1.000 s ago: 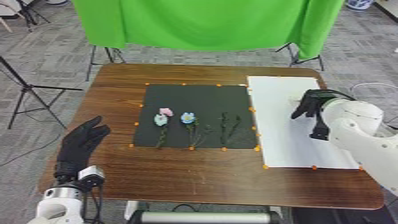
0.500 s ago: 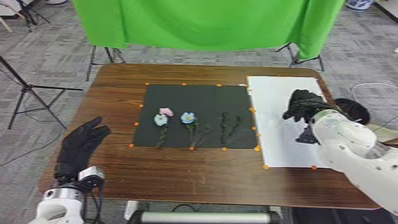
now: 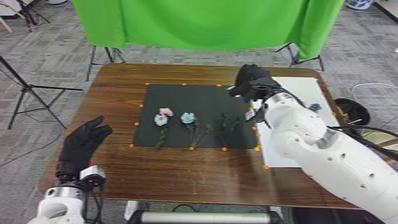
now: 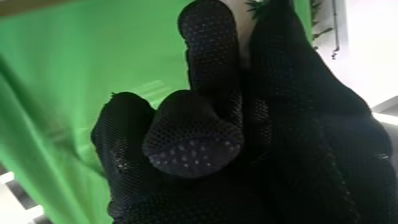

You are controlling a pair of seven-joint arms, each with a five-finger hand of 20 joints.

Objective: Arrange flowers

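The right hand (image 3: pixel 255 80) is above the desk (image 3: pixel 178 175), around the far right corner of the black mat (image 3: pixel 200 95), partly across the white sheet (image 3: pixel 280 159) that runs along the desk's right edge. Whether it is clamped on anything, I cannot tell.

The flowers lie on the mat, on the near, left side of that hand and apart from it: a pink flower (image 3: pixel 166 111) and a pale flower (image 3: pixel 161 120) close together toward the mat's left edge, then a blue flower (image 3: pixel 188 118). Dark green sprigs (image 3: pixel 224 121) lie nearest the right edge, closest to the right hand. Stems point to the desk's near edge.

The left hand (image 3: pixel 83 141) is by the desk's left edge, fingers half curled and loose, holding nothing, apart from the flowers.
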